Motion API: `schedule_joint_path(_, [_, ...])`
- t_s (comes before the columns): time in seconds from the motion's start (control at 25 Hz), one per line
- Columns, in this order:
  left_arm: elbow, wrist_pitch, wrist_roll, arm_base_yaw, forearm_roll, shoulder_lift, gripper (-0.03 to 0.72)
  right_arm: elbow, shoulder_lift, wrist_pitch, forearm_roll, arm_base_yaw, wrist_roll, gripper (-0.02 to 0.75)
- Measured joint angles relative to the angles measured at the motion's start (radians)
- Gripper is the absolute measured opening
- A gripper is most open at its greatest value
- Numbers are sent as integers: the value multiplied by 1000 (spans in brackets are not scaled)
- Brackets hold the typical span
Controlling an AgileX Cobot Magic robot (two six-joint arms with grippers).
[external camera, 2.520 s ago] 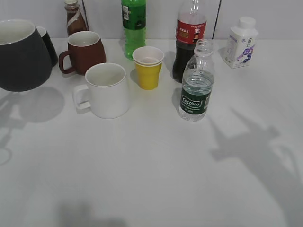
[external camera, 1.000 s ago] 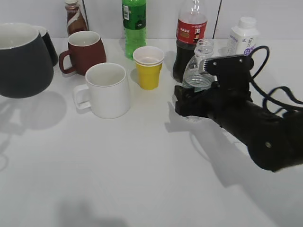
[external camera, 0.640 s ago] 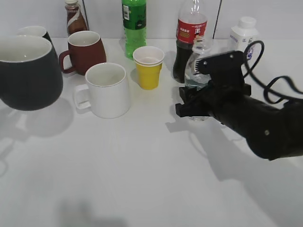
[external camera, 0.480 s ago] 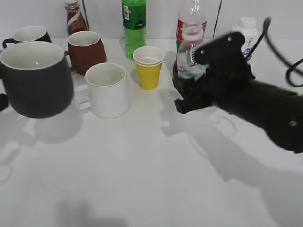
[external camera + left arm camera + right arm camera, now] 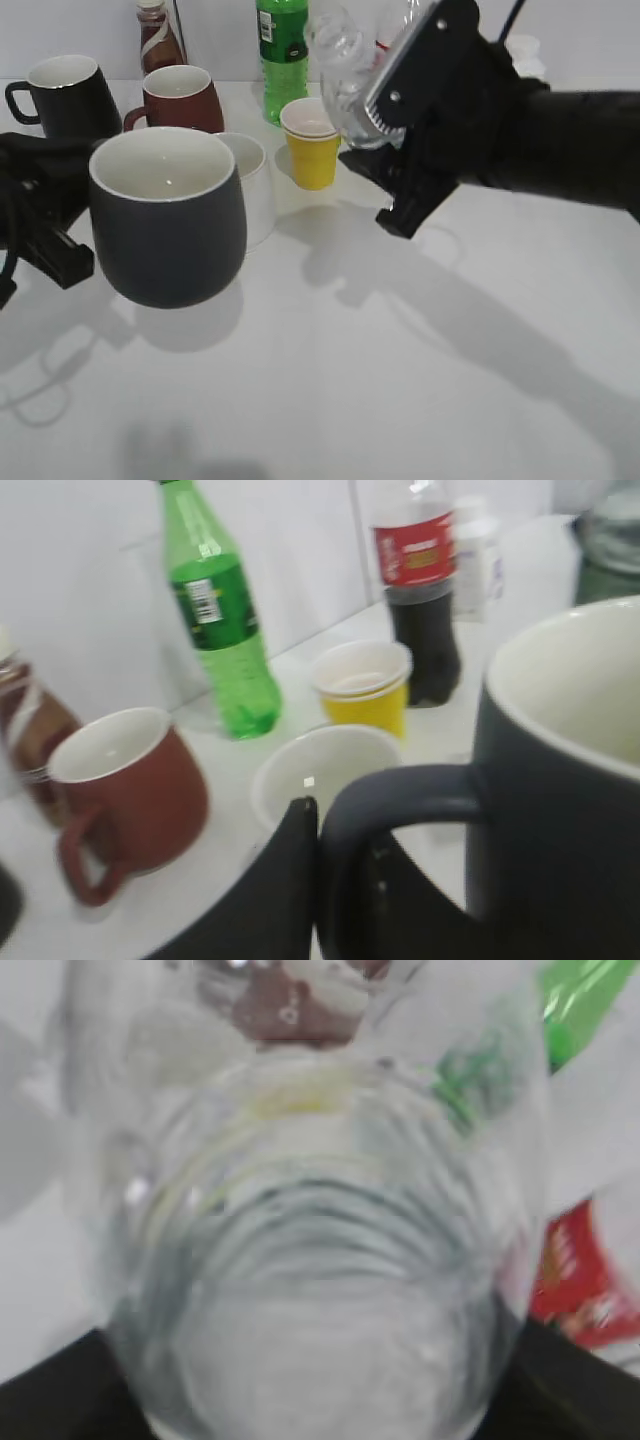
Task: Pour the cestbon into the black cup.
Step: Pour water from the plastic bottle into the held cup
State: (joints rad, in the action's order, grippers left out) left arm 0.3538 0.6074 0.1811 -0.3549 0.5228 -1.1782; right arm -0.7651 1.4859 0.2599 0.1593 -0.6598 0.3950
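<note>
**Bottle and cup held above the table, both arms raised**

- Cestbon [image 5: 350, 75]: clear bottle, clenched in the right claw [image 5: 385, 150], off the table [image 5: 330, 380]. Long axis tilted, neck and open mouth pointing up and left toward the cup. Water inside shows in the right wrist view [image 5: 310, 1290]; level cannot be told.
- Black cup [image 5: 168, 215]: charcoal, white inside, upright, mouth up, nothing seen inside. Held by its loop handle [image 5: 370, 820] in the left claw [image 5: 45, 225], lifted clear of the table with its shadow beneath. Sits left of and lower than the bottle, apart from it.
- White mug [image 5: 255, 185]: directly behind the black cup, mostly hidden by it; inside looks bare.
- Yellow paper cup [image 5: 311, 142]: between cup and bottle, further back.
- Reddish-brown mug [image 5: 178, 97] and glossy black mug [image 5: 62, 92]: rear left.
- Green bottle [image 5: 281, 55], cola bottle [image 5: 420, 600], brown bottle [image 5: 157, 40]: along the back wall.
</note>
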Motion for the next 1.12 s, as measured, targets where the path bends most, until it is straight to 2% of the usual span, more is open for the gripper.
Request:
schedule_joint_path(0.4, [2, -3, 1, -46, -13, -75, 44, -124, 19, -96, 171, -61, 153, 462])
schedule_joint_path(0.68, [53, -75, 1, -119, -13, -78, 43, -143, 73, -110, 180, -80, 337, 462])
schedule_joint_path(1.12, [53, -86, 1, -125, 19, -78, 43, -143, 80, -110, 176, -81, 569, 462])
